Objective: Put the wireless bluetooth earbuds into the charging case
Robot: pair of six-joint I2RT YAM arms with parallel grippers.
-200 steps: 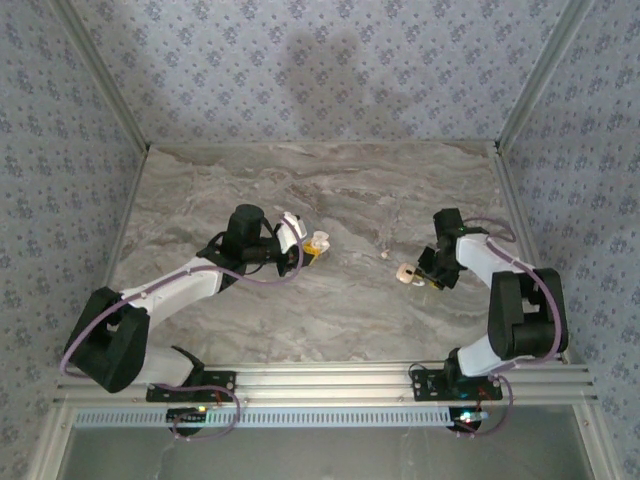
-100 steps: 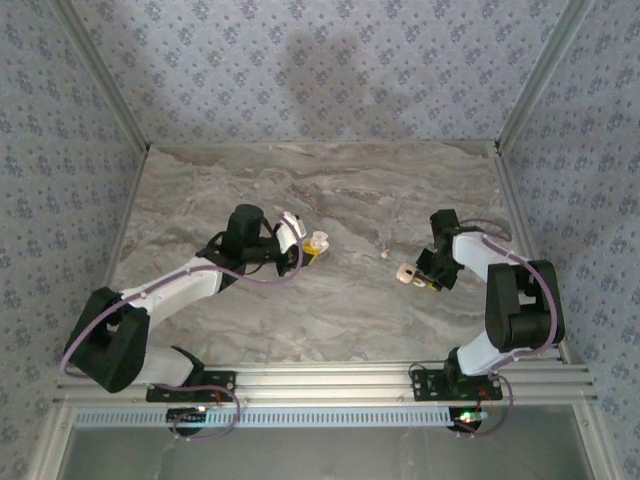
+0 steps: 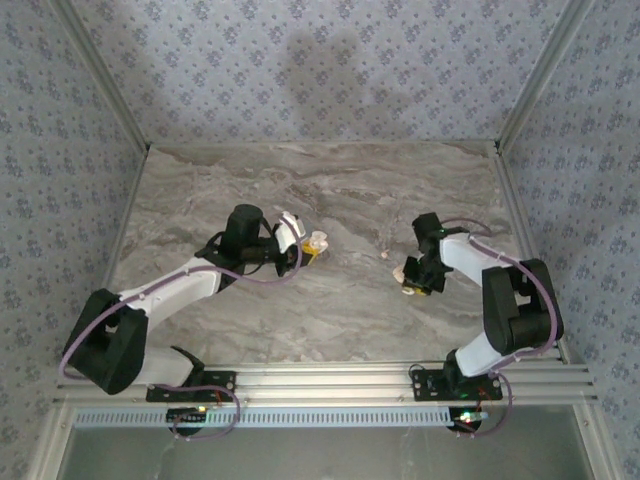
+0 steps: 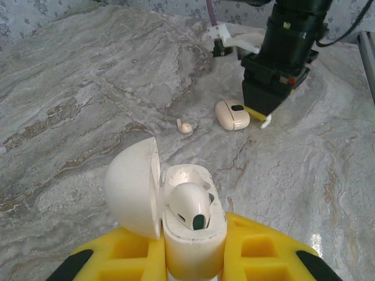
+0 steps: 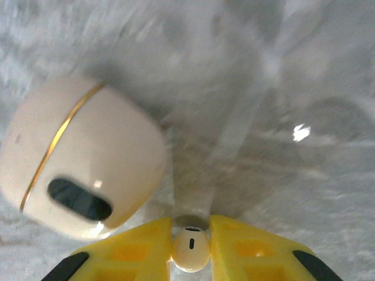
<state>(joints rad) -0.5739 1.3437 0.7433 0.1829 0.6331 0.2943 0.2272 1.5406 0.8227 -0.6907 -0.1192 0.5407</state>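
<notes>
Yellow fingers of the left claw [image 4: 194, 253] are clenched on the open case [image 4: 180, 177], lid tipped back and mouth up with a seated bud [image 4: 190, 206] in it, so my guess is it's just being held steady as the target. Over by a shut peach case [image 5: 82, 158], the right claw [image 5: 190, 233] is pinched tight on a tiny bud [image 5: 190, 249] low over the marble [image 4: 88, 88], probably to carry it across. One loose bud [image 4: 185, 126] lies between the arms, near the peach one.

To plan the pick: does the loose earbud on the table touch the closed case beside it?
Apart. The left wrist view shows bare table between the loose earbud and the closed case.
</notes>
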